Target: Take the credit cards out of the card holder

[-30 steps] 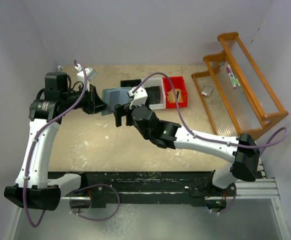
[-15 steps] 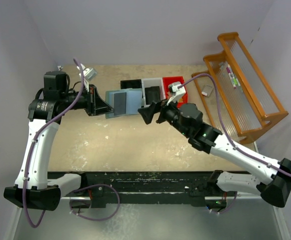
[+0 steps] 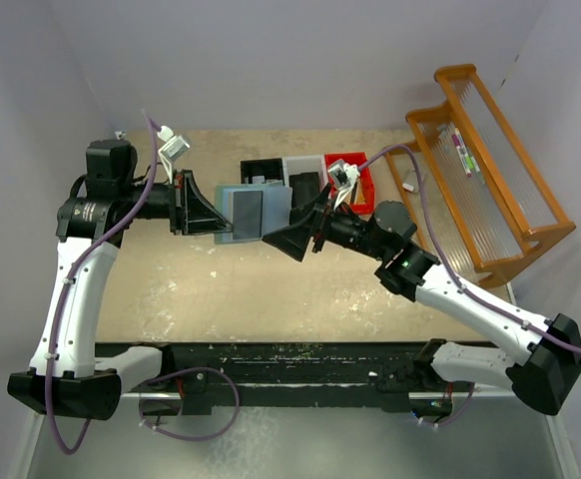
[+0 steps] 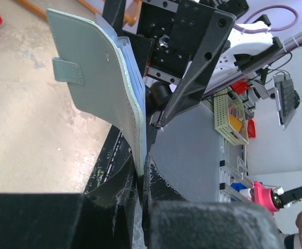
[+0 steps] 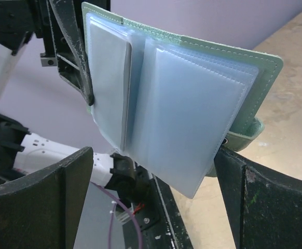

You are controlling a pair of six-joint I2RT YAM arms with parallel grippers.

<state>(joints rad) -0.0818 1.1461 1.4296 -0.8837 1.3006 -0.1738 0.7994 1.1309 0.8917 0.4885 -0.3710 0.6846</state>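
Observation:
The pale teal card holder (image 3: pixel 254 212) hangs in the air over the back of the table, and my left gripper (image 3: pixel 211 216) is shut on its left edge. In the left wrist view the jaws (image 4: pixel 140 174) pinch the holder's (image 4: pixel 96 78) lower edge. It hangs unfolded toward my right gripper (image 3: pixel 277 239), which is open just beyond its right edge. In the right wrist view the holder's (image 5: pixel 192 109) clear sleeves face me, and its lower corner dips between the fingers (image 5: pixel 265 202) without touching them. I cannot tell the credit cards apart from the pale sleeves.
Black (image 3: pixel 263 170), white (image 3: pixel 300 168) and red (image 3: pixel 355 178) bins stand in a row behind the holder. An orange wire rack (image 3: pixel 480 180) with small items fills the back right. Grey walls close in on the left, back and right.
My right gripper drew back from the holder, turned and now faces its open side from the right. The left gripper swung the holder a little to the right and flatter.

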